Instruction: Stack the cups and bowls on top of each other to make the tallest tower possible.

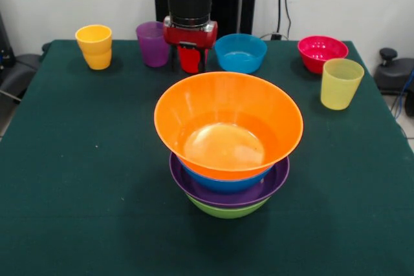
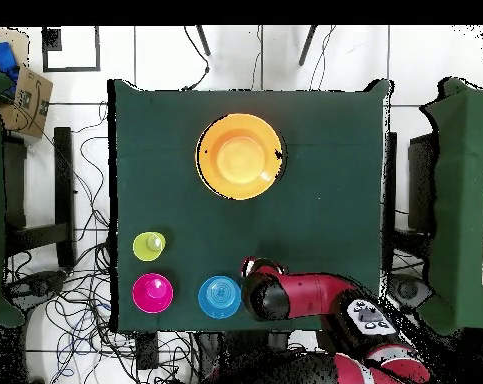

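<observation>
Jaws astride red cup (image 1: 190, 60); tower (image 1: 228, 143) glossy, orange-topped, green-based.

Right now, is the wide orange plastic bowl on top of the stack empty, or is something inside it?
Empty: the wide orange plastic bowl shows only bare glossy floor in both views.

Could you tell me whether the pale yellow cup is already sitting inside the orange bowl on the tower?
No, the pale yellow cup stands alone on the table, well apart from the orange bowl.
</observation>
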Controlling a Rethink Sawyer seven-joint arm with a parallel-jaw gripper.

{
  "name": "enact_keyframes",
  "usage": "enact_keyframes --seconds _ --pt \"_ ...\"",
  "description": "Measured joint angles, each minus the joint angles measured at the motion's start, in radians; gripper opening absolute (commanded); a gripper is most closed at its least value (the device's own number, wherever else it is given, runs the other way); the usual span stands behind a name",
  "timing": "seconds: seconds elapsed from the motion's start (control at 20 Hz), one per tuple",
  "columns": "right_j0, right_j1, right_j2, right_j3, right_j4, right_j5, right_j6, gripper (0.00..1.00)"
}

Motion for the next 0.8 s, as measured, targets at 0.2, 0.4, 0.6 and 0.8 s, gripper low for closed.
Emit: enact_keyframes --seconds 0.2,0.4,0.6,0.8 --pt "0.000 0.000 0.001 0.006 0.000 0.088 0.000 1.00" --pt "0.001 -0.056 0.007 0.055 0.002 0.191 0.000 1.00" --pt "0.000 -0.115 0.018 0.093 0.008 0.243 0.000 1.00" --pt "-0.003 -0.208 0.033 0.144 0.016 0.295 0.000 1.00"
